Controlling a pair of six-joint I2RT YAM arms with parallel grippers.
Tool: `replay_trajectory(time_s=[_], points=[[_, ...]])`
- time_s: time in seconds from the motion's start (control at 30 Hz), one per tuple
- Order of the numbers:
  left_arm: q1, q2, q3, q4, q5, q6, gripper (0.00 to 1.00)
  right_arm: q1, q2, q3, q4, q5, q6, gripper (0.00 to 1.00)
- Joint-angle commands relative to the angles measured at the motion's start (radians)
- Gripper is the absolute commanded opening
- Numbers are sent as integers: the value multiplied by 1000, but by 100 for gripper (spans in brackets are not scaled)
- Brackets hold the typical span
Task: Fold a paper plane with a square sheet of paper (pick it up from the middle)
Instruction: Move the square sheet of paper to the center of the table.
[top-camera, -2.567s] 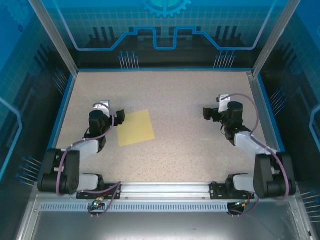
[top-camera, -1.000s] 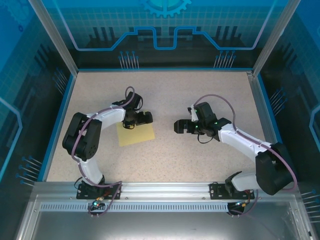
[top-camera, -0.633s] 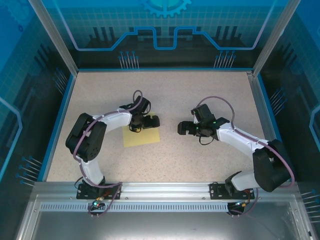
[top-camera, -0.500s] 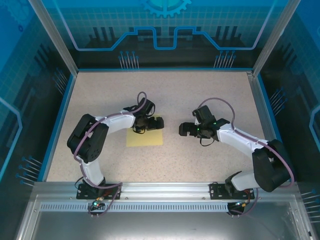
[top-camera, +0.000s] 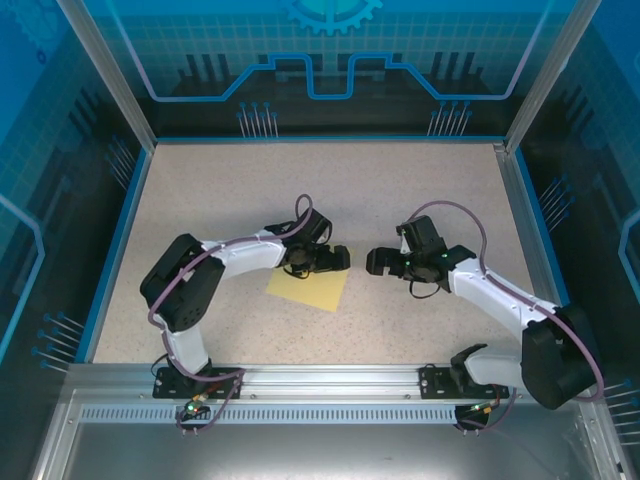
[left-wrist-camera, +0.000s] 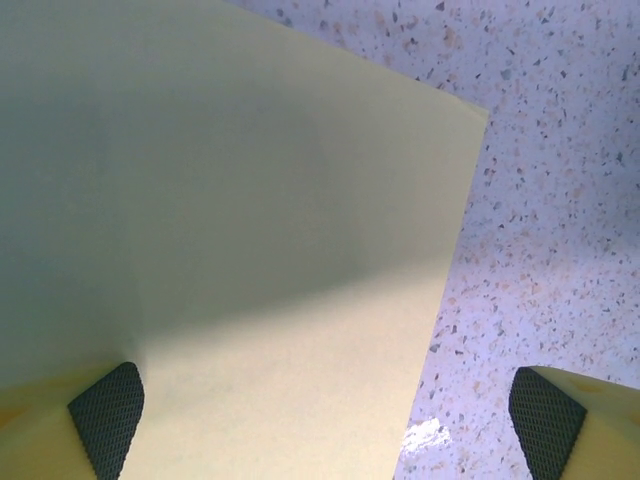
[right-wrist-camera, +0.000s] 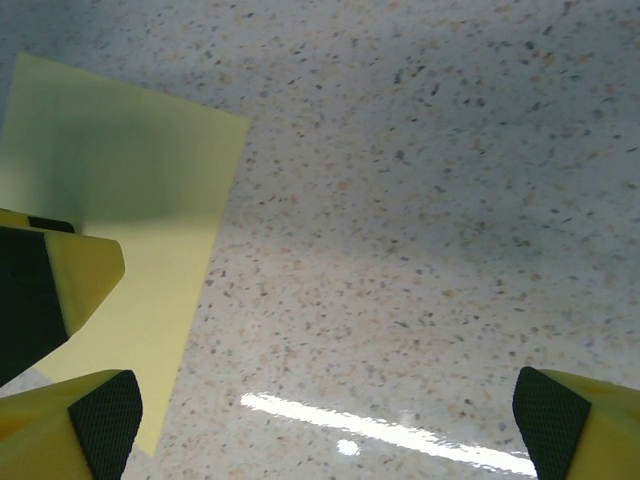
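The square sheet of paper (top-camera: 308, 289) is pale yellow and lies flat and uncreased on the speckled table, turned slightly near the middle. My left gripper (top-camera: 326, 260) hovers open over the sheet's far corner. In the left wrist view the square sheet of paper (left-wrist-camera: 230, 230) covers the left side, with one pad (left-wrist-camera: 106, 414) above it and the other pad (left-wrist-camera: 546, 420) past its right edge over bare table. My right gripper (top-camera: 383, 263) stands open just right of the sheet, facing the left one. Through the right wrist camera the sheet (right-wrist-camera: 125, 170) lies at the left, with only table between the open right gripper (right-wrist-camera: 327, 420).
The speckled table (top-camera: 330, 190) is ringed by a blue rim and metal frame posts. An aluminium rail (top-camera: 320, 380) runs along the near edge by the arm bases. In the right wrist view a yellow-and-black finger (right-wrist-camera: 55, 290) of the left gripper sits over the sheet.
The left arm has swept right toward the centre, and the sheet has slid and turned with it. The right gripper has shifted left and nearer. Both stayed open.
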Motion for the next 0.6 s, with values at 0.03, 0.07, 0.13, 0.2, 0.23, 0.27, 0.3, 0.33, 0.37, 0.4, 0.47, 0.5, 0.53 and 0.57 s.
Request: replay_trajectory(time_s=[0.03, 0.07, 0.13, 0.2, 0.23, 0.27, 0.3, 0.33, 0.37, 0.4, 0.47, 0.5, 0.53, 0.57], points=[[-6, -149, -59, 3, -104, -11, 98, 14, -13, -15, 68, -110, 5, 99], [-5, -185, -83, 9, -129, -11, 99, 22, -2, -6, 81, -123, 7, 99], [6, -246, -131, 21, -172, -20, 98, 40, 34, 28, 84, -143, 3, 98], [36, -302, -180, 30, -188, -34, 98, 66, 82, 72, 72, -142, 0, 97], [59, -334, -205, 36, -186, -37, 98, 83, 108, 95, 69, -140, -2, 96], [86, -368, -239, 43, -187, -42, 99, 103, 134, 118, 70, -136, 0, 96], [110, -398, -264, 45, -189, -45, 98, 118, 155, 137, 73, -132, 3, 96], [139, -433, -292, 49, -187, -49, 98, 137, 182, 155, 79, -133, 6, 96], [168, -467, -319, 53, -184, -49, 98, 156, 211, 190, 84, -135, 6, 96], [190, -496, -341, 53, -185, -47, 99, 174, 237, 212, 84, -134, 6, 96], [235, -553, -388, 57, -185, -36, 98, 207, 308, 268, 76, -133, 7, 96], [249, -573, -405, 59, -184, -30, 98, 218, 339, 293, 77, -144, 7, 96], [264, -589, -419, 55, -187, -27, 98, 228, 374, 315, 82, -159, 10, 96], [273, -603, -431, 54, -188, -24, 98, 235, 411, 337, 89, -178, 15, 96]])
